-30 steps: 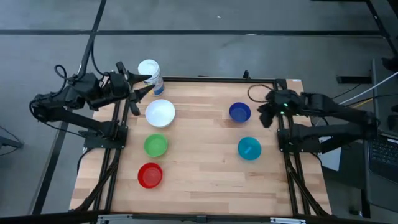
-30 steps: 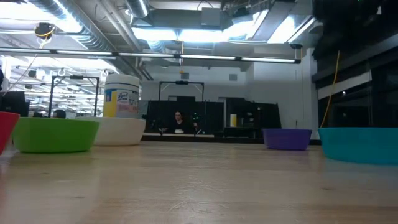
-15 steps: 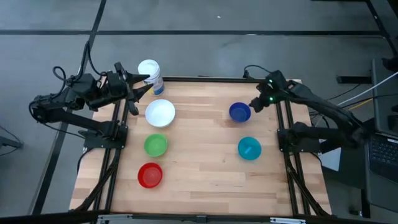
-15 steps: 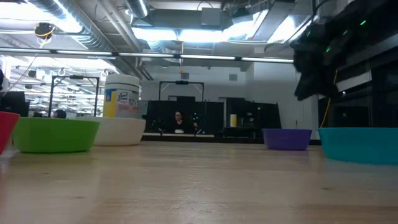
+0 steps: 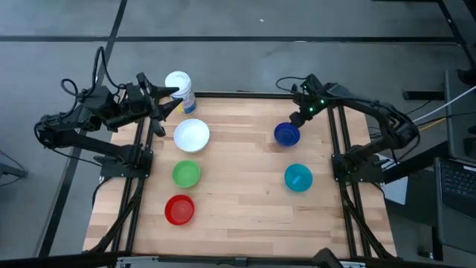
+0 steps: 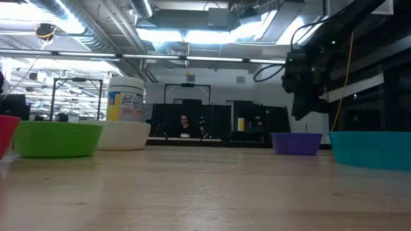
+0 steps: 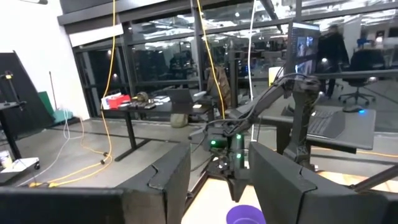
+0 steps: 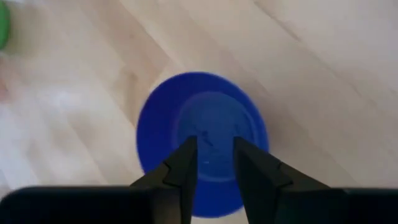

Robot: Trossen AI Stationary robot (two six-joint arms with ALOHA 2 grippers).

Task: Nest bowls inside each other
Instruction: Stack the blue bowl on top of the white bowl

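Five bowls stand upright on their bases on the wooden table: white (image 5: 191,135), green (image 5: 186,174) and red (image 5: 179,210) on the left, dark blue (image 5: 287,135) and teal (image 5: 298,178) on the right. My right gripper (image 5: 297,119) hangs open just above the dark blue bowl (image 8: 202,143), slanting down from the far right. Its fingertips (image 8: 189,146) stand over the bowl's hollow and touch nothing. In the low view it (image 6: 302,112) is clear above the bowl (image 6: 296,142). My left gripper (image 5: 169,103) waits open at the far left corner, pointing level.
A white canister with a blue label (image 5: 178,88) stands at the far left corner, beside my left gripper and behind the white bowl. The middle of the table (image 5: 238,171) is bare wood between the two groups of bowls.
My right arm has swung from the table's right edge toward the far edge and leftward. It has come down and tipped its gripper downward over the dark blue bowl. The bowls have not moved.
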